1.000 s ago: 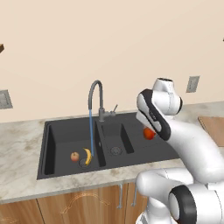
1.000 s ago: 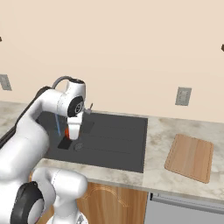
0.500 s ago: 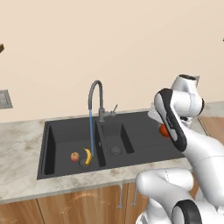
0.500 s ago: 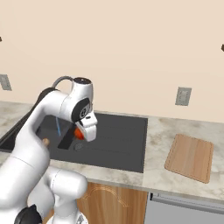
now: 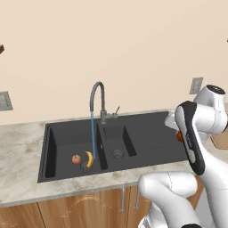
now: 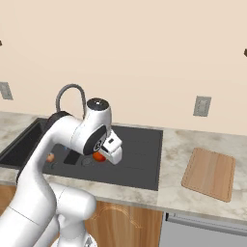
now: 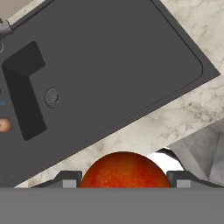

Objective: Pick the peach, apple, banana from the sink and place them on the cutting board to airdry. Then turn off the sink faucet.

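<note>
apple (image 7: 124,170), a round red fruit with fine pale speckling and an orange tint toward one side, sits between the jaws, which are closed on its two flanks; the grip looks centred. the gripper (image 6: 102,155) holds it clear of any surface, above the ribbed drainboard end of the sink (image 6: 140,166). directly below the jaws in the hand view lie the matte black drainboard and the sink's front corner, with speckled counter (image 7: 183,113) just beyond it. farther from the jaws, on the side away from the board, the large basin holds the banana (image 5: 89,159), small, curved and yellow, and beside it the peach (image 5: 76,159), small and pinkish; the two lie close together, contact not determinable. the sink faucet (image 5: 98,101) stands over them with its thin blue stream running. well apart from the jaws on the opposite side, across bare counter, lies the cutting board (image 6: 209,173), light brown, nothing on it. judgement: the step in hand is carrying the first fruit to the board. the next move calls for travel across the counter, a low descent over the board, and a release gentle enough that the round fruit does not roll.
</note>
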